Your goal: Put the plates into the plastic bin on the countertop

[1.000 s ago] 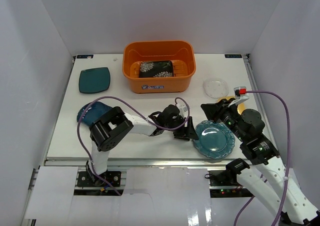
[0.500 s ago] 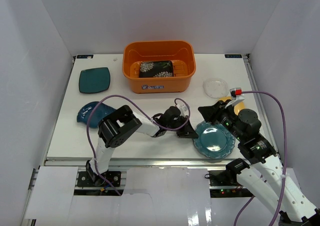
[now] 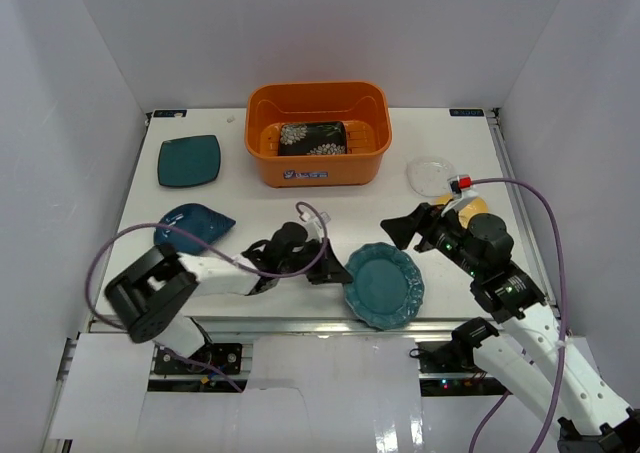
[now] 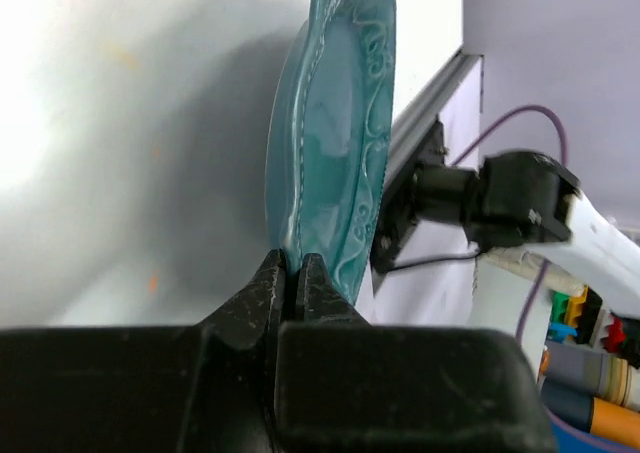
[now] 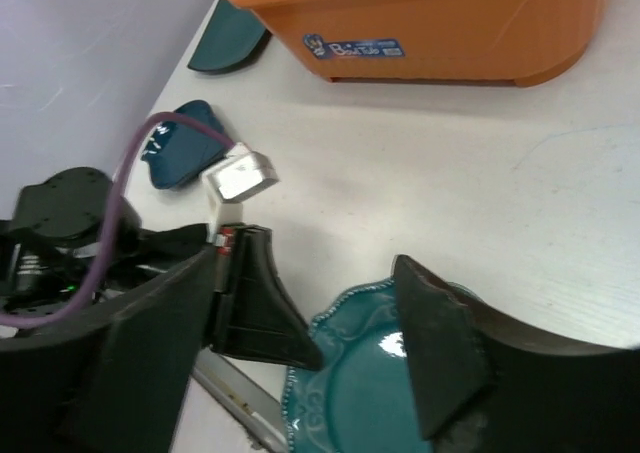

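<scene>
Teal scalloped plate (image 3: 384, 285) is held up over the near edge of the surface (image 3: 260, 198); my left hand (image 3: 335, 271) pinches its left rim; the orange bin (image 3: 318, 91) stands straight ahead of that hand, well apart, at the far side; my right hand (image 3: 405, 231) hovers spread and holding nothing near the plate's far-right rim.

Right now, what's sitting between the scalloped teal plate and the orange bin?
Nothing: between scalloped teal plate and orange bin only bare white countertop shows, top view.
</scene>
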Robot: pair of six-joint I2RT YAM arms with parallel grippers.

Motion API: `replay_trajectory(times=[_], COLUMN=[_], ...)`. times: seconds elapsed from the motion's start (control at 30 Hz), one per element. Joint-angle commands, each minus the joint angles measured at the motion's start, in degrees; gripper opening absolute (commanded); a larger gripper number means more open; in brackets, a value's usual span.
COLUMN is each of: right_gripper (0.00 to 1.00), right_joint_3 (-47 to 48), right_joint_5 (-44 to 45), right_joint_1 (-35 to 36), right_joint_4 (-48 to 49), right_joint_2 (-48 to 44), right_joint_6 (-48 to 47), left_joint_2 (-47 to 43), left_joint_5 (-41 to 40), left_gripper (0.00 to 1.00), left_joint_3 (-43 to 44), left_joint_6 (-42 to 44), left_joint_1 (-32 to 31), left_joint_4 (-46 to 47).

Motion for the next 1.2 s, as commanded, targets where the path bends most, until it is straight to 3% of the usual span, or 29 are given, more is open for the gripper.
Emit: replay_trajectory(times=[0.0,0.1,0.17,0.27,0.37,0.47,0.53,0.57,0.63,0.87,1.17], right_gripper=[0.85,0.94,0.94,0.93,0.91,0.82,0.54,0.27,0.09,0.08,0.11], right_joint_3=[2.94,4.44,5.05,5.67,5.67,5.24,4.44,4.27,3.57,-0.83,-2.06], right_joint_5=[-3.31,-3.14,-2.18,-0.51,1.43,4.50,4.59,4.33,3.28,-1.55,-4.72], right_joint_1=[0.15,0.23,0.15,0.23,0.15,0.15,0.06,0.15,0.15,0.23,0.23], right_joint_4=[3.60,4.05,4.22,3.43,2.91,2.03,1.33,0.89,-0.17,1.49,3.69], right_joint_2=[1.63,2.16,1.90,1.29,-0.55,-2.49,-3.11,-2.94,-1.80,0.05,1.37], right_joint_6=[-0.25,-0.16,-0.25,-0.34,-0.42,-0.60,-0.86,-1.13,-1.65,-2.27,-3.15], left_joint_2=[-16.25,-30.23,-38.30,-44.48,-44.51,-40.13,-32.84,-29.94,-20.98,1.97,13.94], left_joint_5=[1.23,1.85,2.29,2.55,1.76,3.60,5.18,5.45,5.01,2.38,-2.28], left_gripper=[0.00,0.00,0.00,0.00,0.00,0.00,0.00,0.00,0.00,0.00,0.00], left_joint_3=[-4.63,-6.83,-6.31,-3.07,3.69,11.07,18.60,21.52,30.11,51.49,58.81], left_joint_6=[1.72,0.57,1.00,2.32,4.69,4.43,4.35,4.52,4.52,5.84,8.56], left_joint_1=[3.85,9.12,11.68,16.52,22.32,28.30,31.73,33.30,34.45,37.01,37.36], left_joint_4=[-5.46,-11.68,-15.65,-22.07,-27.78,-24.13,-21.66,-20.87,-19.90,-23.84,-27.53])
